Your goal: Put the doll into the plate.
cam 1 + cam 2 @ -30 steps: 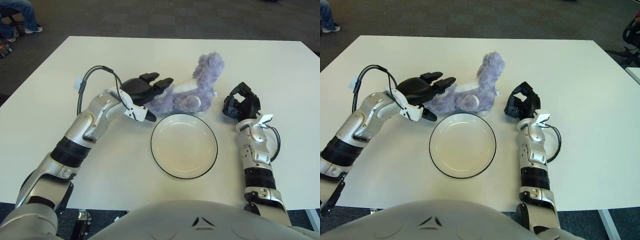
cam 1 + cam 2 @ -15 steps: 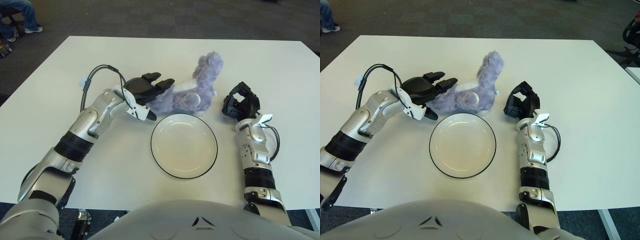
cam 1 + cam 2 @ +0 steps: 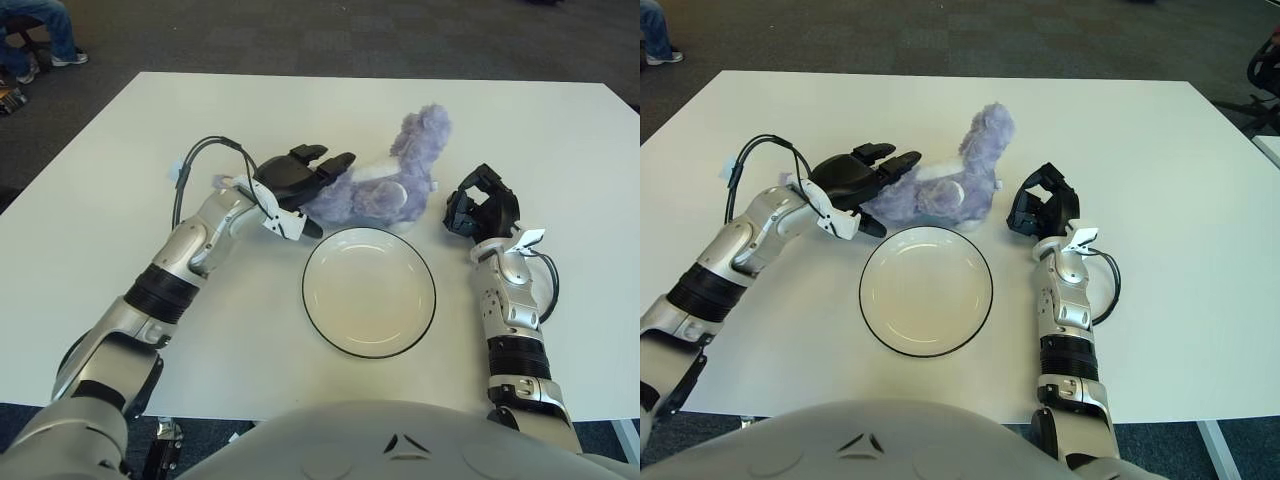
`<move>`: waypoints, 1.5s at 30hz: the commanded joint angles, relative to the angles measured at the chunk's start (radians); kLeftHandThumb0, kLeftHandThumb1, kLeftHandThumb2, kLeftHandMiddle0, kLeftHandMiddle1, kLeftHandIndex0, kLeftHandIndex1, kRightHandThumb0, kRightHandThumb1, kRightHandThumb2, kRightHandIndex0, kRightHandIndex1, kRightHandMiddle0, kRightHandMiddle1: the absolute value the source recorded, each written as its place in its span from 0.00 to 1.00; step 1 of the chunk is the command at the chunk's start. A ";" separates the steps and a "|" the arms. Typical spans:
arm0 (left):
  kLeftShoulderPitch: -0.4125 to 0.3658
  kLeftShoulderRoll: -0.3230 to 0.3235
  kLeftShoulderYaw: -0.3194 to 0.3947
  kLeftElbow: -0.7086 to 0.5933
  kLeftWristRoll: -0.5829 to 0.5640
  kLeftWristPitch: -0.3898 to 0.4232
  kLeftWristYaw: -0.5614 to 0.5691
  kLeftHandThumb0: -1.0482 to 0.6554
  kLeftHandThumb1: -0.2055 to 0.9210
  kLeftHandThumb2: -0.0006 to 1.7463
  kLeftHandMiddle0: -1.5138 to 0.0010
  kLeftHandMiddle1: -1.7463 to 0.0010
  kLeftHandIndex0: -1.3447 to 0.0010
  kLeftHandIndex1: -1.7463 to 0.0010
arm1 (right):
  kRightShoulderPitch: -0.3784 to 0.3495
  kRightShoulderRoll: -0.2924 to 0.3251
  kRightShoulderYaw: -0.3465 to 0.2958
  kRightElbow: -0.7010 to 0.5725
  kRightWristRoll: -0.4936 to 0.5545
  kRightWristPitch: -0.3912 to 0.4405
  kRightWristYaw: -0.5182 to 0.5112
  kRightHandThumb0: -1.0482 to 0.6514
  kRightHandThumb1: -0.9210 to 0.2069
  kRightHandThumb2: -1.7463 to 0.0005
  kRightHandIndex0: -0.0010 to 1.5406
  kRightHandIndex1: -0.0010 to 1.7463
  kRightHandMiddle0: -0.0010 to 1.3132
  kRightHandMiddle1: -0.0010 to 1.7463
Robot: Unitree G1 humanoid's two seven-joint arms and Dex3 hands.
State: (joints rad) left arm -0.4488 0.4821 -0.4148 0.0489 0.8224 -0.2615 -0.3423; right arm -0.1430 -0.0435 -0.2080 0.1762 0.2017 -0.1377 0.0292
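Observation:
A fluffy purple doll [image 3: 390,180] lies on the white table just behind a white plate [image 3: 368,291] with a dark rim. My left hand [image 3: 300,180] is at the doll's left end, fingers spread and reaching over it, thumb below near the plate's far-left rim. Its fingers touch or overlap the fur but are not closed around it. My right hand [image 3: 480,210] shows to the right of the doll and plate, fingers curled, holding nothing.
The white table [image 3: 120,180] spreads wide on all sides of the plate. A person's legs [image 3: 40,30] show on the dark carpet beyond the far left corner. A black cable [image 3: 200,160] loops off my left wrist.
My left hand has moved right and forward, closer onto the doll's left end. The doll has shifted slightly to the right. The right hand has stayed put.

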 commanded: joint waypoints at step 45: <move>-0.082 -0.218 -0.141 0.323 0.082 0.157 0.289 0.06 0.89 0.10 0.97 0.00 1.00 0.64 | 0.001 0.006 0.009 -0.015 -0.015 0.000 -0.009 0.31 0.61 0.19 0.80 1.00 0.52 1.00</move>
State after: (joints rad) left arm -0.5445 0.2603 -0.5335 0.3327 0.9085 -0.1032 -0.0257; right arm -0.1399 -0.0425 -0.1968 0.1721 0.1852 -0.1377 0.0247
